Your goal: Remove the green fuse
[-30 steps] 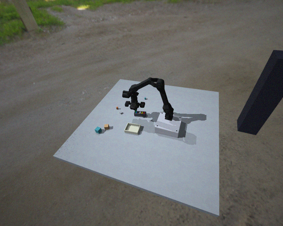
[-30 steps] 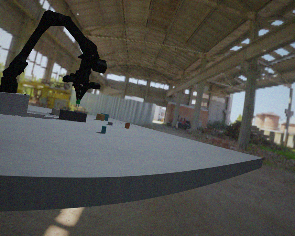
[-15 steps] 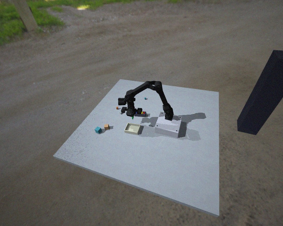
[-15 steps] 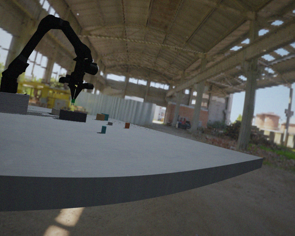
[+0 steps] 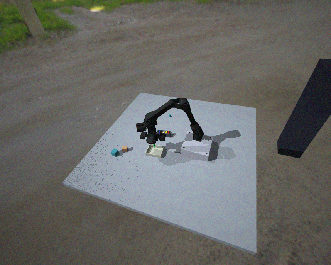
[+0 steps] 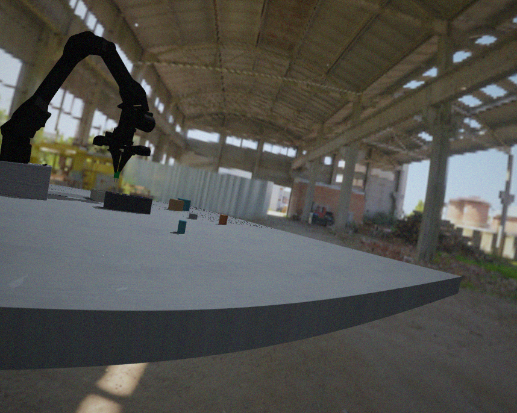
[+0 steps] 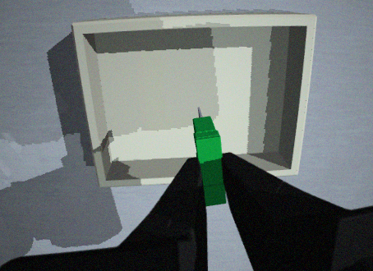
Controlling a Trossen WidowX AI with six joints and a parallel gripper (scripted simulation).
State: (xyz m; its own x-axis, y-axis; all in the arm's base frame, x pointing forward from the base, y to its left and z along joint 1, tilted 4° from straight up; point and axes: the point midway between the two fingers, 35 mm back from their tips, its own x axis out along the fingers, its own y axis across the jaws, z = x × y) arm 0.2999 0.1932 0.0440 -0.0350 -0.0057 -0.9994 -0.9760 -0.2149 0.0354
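Observation:
My gripper is shut on the green fuse. The fuse's thin metal prongs point down. In the wrist view the fuse hangs over the cream tray, above its floor near one long wall. In the exterior view the fuse is above the height of the tray. The dark fuse block stands behind the tray in the top view, with blue, white, yellow and red fuses in it. The block is not in the wrist view.
A teal cube and an orange-brown cube stand to the left of the tray in the top view. The arm's pale base box is to its right. A small teal piece lies beyond the block, and small orange and grey pieces lie to the left of it.

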